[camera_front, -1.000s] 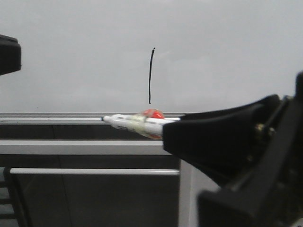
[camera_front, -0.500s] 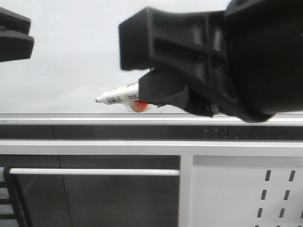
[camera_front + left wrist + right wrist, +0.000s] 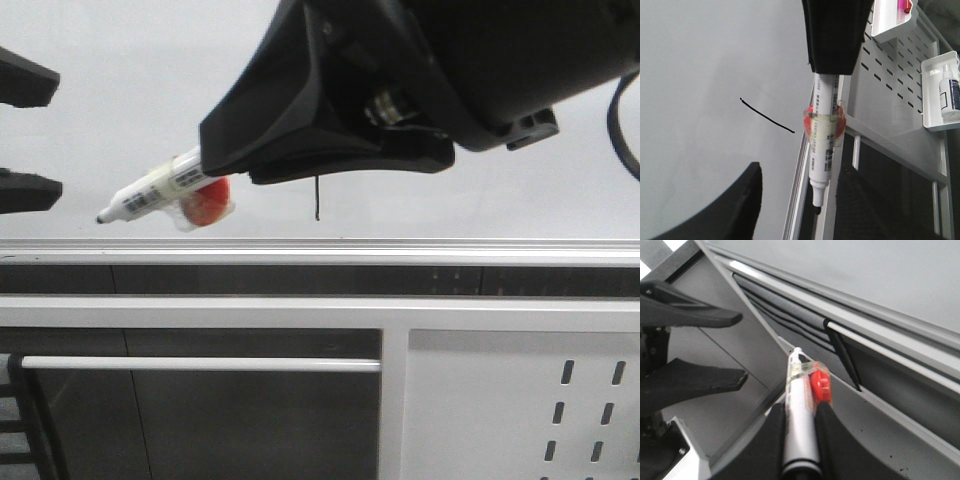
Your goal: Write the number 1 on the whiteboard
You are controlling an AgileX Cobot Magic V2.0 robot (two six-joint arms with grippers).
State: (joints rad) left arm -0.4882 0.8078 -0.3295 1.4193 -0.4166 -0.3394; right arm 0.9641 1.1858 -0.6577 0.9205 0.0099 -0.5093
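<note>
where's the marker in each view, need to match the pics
Front view: marker left of centre, tip pointing down-left, held by the right gripper.
Left wrist view: marker centre, tip pointing down, beside the whiteboard.
Right wrist view: marker low centre, between the fingers.
Shared landmark: the red piece taped to the marker.

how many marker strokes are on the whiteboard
1. A single black stroke, the number 1, sits on the whiteboard just above its bottom rail. In the front view the right gripper covers its upper part, so more strokes could be hidden.
</note>
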